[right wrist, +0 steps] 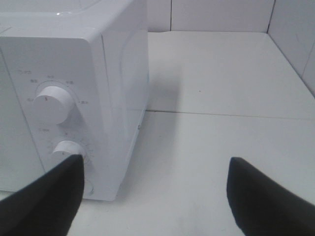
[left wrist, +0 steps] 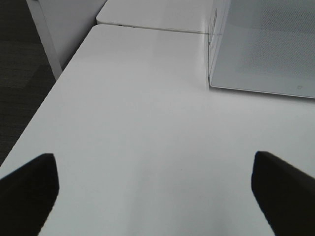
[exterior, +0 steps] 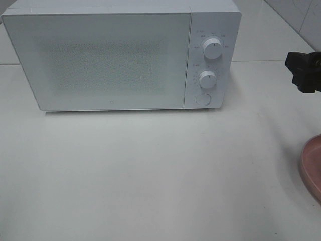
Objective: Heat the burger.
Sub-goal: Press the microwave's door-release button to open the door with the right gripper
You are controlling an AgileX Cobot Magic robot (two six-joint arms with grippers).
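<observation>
The burger is out of view in every frame. A white microwave (exterior: 115,57) stands at the back of the table with its door shut; its two knobs (exterior: 212,50) and a round button sit on the right panel. My right gripper (right wrist: 156,196) is open and empty, its dark fingers (right wrist: 49,201) well above the table to the right of the microwave. In the high view only a black part of the right arm (exterior: 304,70) shows at the right edge. My left gripper (left wrist: 155,194) is wide open over bare table, to the left of the microwave (left wrist: 266,44), and holds nothing.
The edge of a round pink plate (exterior: 312,165) shows at the far right of the white table (exterior: 150,170). The table's left edge (left wrist: 44,103) drops to dark floor. A tiled wall runs behind and to the right.
</observation>
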